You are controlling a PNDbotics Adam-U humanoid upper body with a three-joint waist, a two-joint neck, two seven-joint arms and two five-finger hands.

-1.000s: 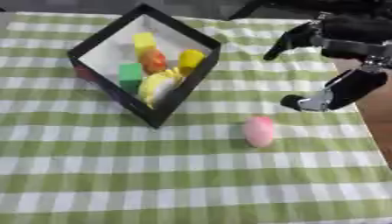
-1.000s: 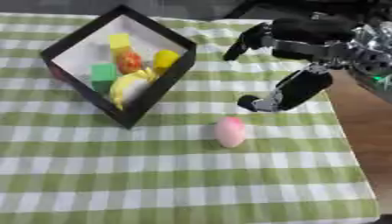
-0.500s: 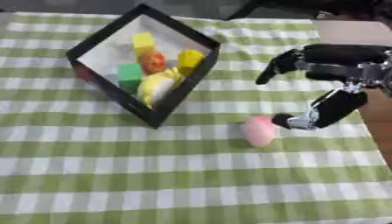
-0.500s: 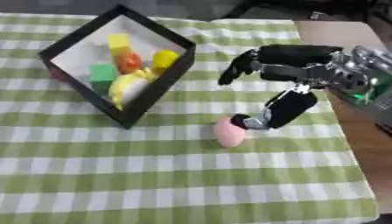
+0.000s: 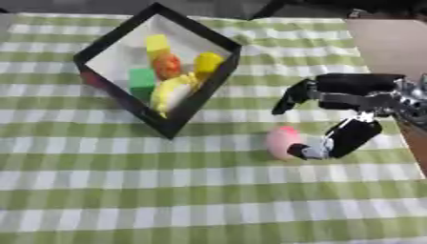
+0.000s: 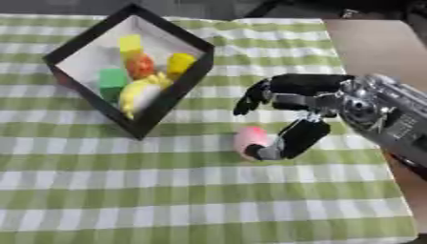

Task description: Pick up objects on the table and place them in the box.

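A black and silver robot hand (image 6: 288, 119) reaches over a green and white checked cloth (image 5: 208, 190). Below its thumb tip is a pink egg-shaped thing (image 5: 283, 141). Farther to its left is a black box (image 5: 158, 71) with a pale lining, holding yellow, orange and green pieces. Bare tabletop (image 5: 383, 45) beyond the hand is brown.

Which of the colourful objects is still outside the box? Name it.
The pink egg-shaped object: it alone lies on the checked tablecloth, at the right hand. The yellow, orange and green pieces all sit inside the black box.
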